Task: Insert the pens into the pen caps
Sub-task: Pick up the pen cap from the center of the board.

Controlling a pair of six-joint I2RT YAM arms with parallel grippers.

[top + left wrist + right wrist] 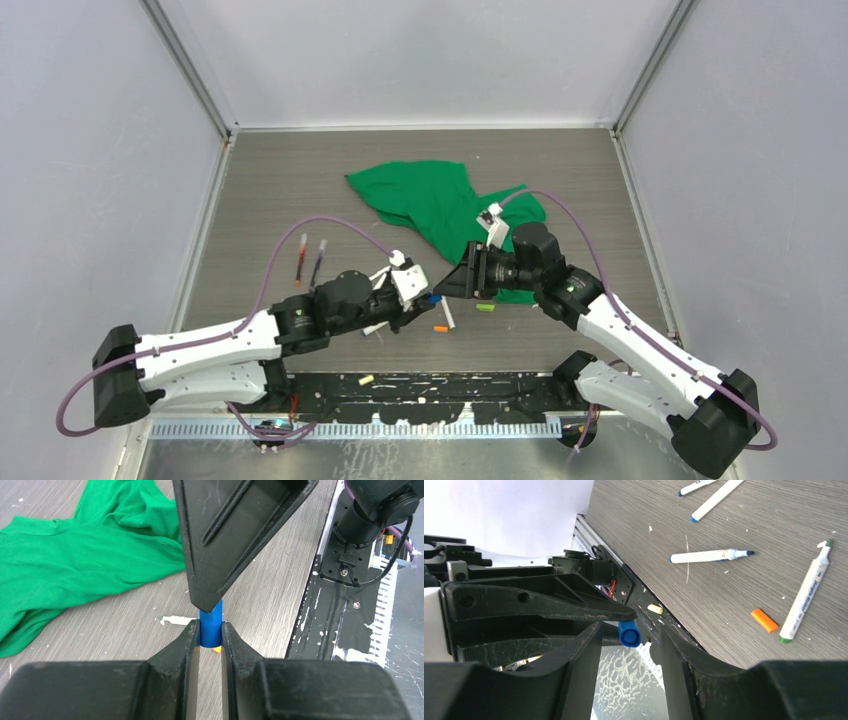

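Both arms look the same. The left arm [205, 355], in the lower left of the top view, and the right arm [640, 345], in the lower right, have white shells with small dark screws. Between the shells are black joint housings [345, 300], each with a small green mark. A thin purple cable [268, 272] runs along each arm in a loop, and a white camera bracket [408, 282] sits on each wrist. The left gripper [210, 626] and the right gripper [630, 632] are matte black. Their fingers [235, 530] are triangular, with long grooves on the outside and flat inner faces.
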